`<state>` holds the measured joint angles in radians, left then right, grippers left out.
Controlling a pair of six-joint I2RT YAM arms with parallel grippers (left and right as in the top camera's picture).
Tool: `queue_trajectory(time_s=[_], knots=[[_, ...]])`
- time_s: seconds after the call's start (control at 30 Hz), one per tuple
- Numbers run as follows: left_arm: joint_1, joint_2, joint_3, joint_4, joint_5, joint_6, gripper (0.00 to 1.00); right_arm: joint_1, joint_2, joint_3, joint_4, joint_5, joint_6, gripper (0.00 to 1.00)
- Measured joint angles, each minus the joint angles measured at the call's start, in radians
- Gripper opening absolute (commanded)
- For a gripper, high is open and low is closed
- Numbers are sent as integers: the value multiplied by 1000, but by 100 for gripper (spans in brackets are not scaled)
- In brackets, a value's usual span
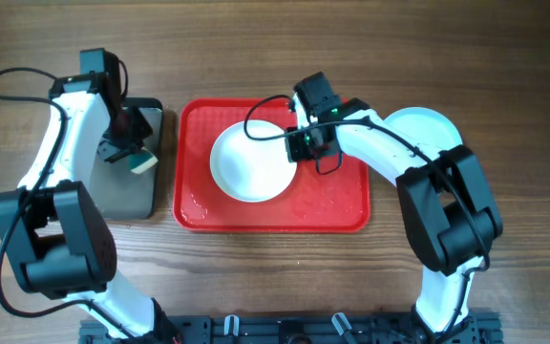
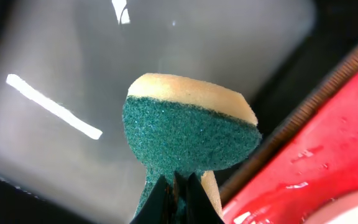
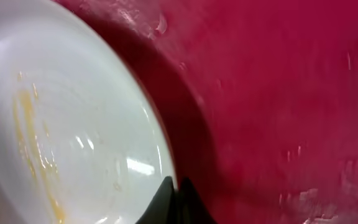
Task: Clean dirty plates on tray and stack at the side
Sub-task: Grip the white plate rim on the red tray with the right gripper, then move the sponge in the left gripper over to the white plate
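Note:
A white plate [image 1: 248, 162] lies on the red tray [image 1: 332, 205], slightly tilted. My right gripper [image 1: 299, 143] is shut on the plate's right rim. The right wrist view shows the plate [image 3: 61, 124] with yellow smears, its edge pinched between my fingers [image 3: 178, 186] and raised above the tray [image 3: 291, 93]. A pale aqua-blue plate [image 1: 426, 126] lies on the table right of the tray, partly hidden by my right arm. My left gripper [image 1: 127, 148] is shut on a green and yellow sponge [image 2: 188, 127] over the dark metal tray [image 1: 132, 196].
The dark metal tray [image 2: 73, 56] stands left of the red tray, whose wet rim shows in the left wrist view [image 2: 328, 155]. Wooden table [image 1: 504, 67] surrounds both. Cables loop from both arms.

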<state>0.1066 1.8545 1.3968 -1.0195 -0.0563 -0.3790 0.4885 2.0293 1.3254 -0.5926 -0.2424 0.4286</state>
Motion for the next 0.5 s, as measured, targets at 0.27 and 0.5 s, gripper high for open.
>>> queue_trajectory(time_s=[0.27, 0.5], knots=[[-169, 0, 0, 24, 77, 0, 4, 68, 0, 0, 14, 0, 241, 5], [-311, 0, -34, 165, 97, 0, 4, 45, 7, 0, 47, 1, 233, 4]])
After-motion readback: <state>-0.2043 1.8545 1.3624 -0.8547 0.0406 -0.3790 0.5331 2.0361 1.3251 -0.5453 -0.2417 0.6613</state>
